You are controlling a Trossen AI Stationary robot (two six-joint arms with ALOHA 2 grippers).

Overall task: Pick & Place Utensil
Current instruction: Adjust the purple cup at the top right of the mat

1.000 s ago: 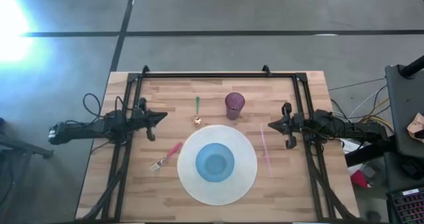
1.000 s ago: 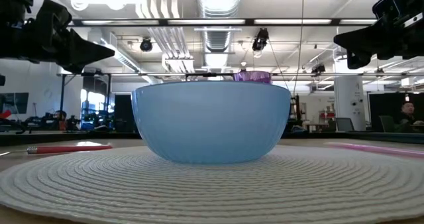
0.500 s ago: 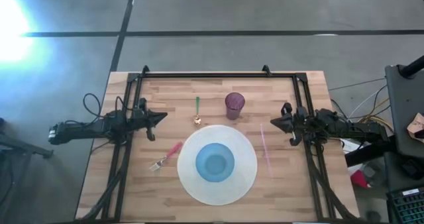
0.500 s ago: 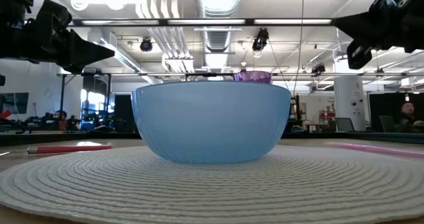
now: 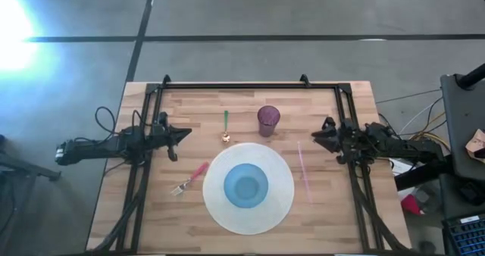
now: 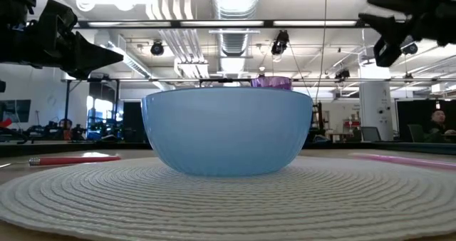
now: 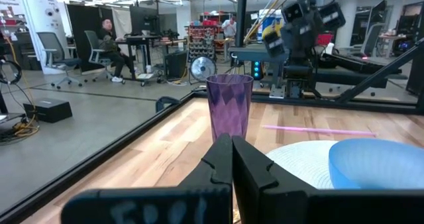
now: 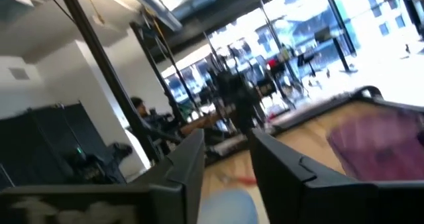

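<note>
A pink fork (image 5: 189,179) lies on the wood left of the round white mat (image 5: 282,203), and a blue bowl (image 5: 246,185) stands on the mat. A green-handled spoon (image 5: 226,126) and a purple cup (image 5: 268,120) sit beyond the mat. A thin pink stick-like utensil (image 5: 304,171) lies to the right of the mat. My left gripper (image 5: 184,133) hovers shut at the table's left, touching nothing. My right gripper (image 5: 315,135) hovers at the table's right, above the pink stick's far end. It is open, and nothing sits between its fingers (image 8: 192,164).
A black metal frame (image 5: 235,85) runs along the far edge and down both sides of the table, under the arms. People sit at desks in the room beyond (image 7: 109,42). Bare wood lies between the left gripper and the mat.
My right gripper has opened. It has also risen a little and drawn back slightly toward the table's right and far edges. The left arm and all the things on the table have kept still.
</note>
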